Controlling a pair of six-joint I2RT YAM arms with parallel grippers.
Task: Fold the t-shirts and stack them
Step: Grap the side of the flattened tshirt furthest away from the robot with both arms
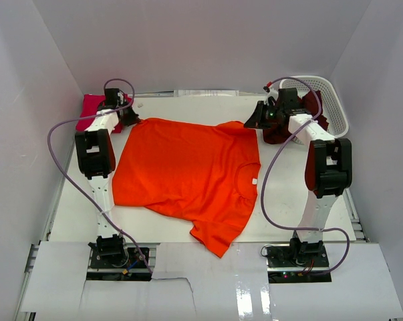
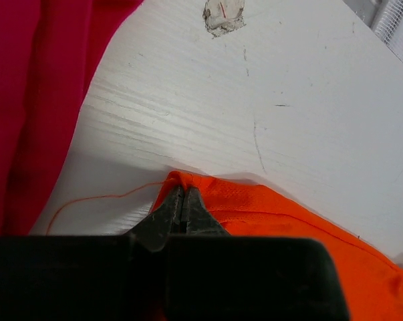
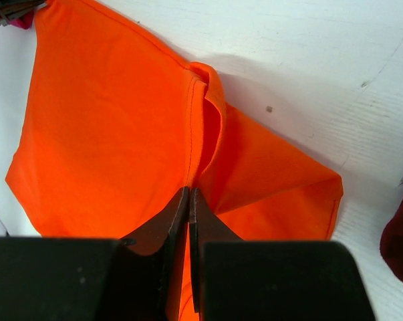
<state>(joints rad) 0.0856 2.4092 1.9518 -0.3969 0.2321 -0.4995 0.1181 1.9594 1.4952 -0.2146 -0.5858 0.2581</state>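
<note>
— So, how far along is the folding?

— Not far, by the look of it. The orange t-shirt [image 1: 188,167] lies spread flat across the middle of the table [image 1: 71,214], with its collar toward the right arm and one sleeve pointing at the near edge. No proper fold shows in it. Only the far sleeve is rucked up.

— And the other two?

— Only the magenta one looks folded. It lies in a neat rectangle in the far left corner, just behind the left gripper [image 1: 129,120]. The maroon t-shirt [image 1: 278,134] is a heap at the far right, against the white basket [image 1: 335,100]. It is hard to tell whether part of it lies inside. Nothing is stacked, so most of the work is left.

— How do the arms stand?

— Both reach out to the far edge of the orange shirt. The left gripper is pinched tight on the far hem corner, low over the table, and a loose thread trails from the cloth there. The right gripper [image 1: 252,122] is clamped on the fabric at the far sleeve seam, where it gathers into a ridge.

— So each holds an end of the same edge?

— Yes. That suits a first lengthwise fold, carrying the far side toward the near one.
</note>
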